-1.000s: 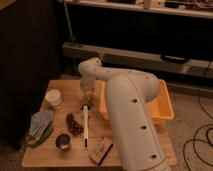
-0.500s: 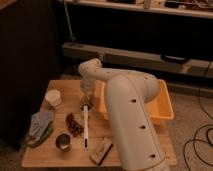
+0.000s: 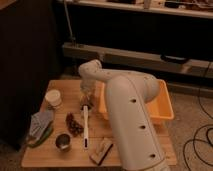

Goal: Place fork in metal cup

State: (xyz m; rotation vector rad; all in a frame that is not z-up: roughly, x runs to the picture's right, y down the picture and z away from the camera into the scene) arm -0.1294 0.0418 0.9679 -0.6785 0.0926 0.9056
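Grey metal cup [image 3: 63, 141] sits near the bench's [image 3: 130, 152] front-left edge. My gripper [image 3: 87, 99] hovers behind it, jaws apparently spread wide, grasping nothing.

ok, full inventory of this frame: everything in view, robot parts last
table: 1, light wood, centre of the frame
white cup: 1, white, table's far left
metal cup: 1, dark grey, near left of the table
white utensil: 1, long, white, mid table, pointing front to back
dark clump: 1, dark reddish, between the metal cup and the white utensil
cloth: 1, grey, left edge, lying on something green
sponge: 1, tan with a dark side, front edge
tray: 1, orange, right side of the table
cables: several, black, on the floor at right
arm: 1, white, reaching over the table from the front
tool: 1, open, low over the far middle of the table
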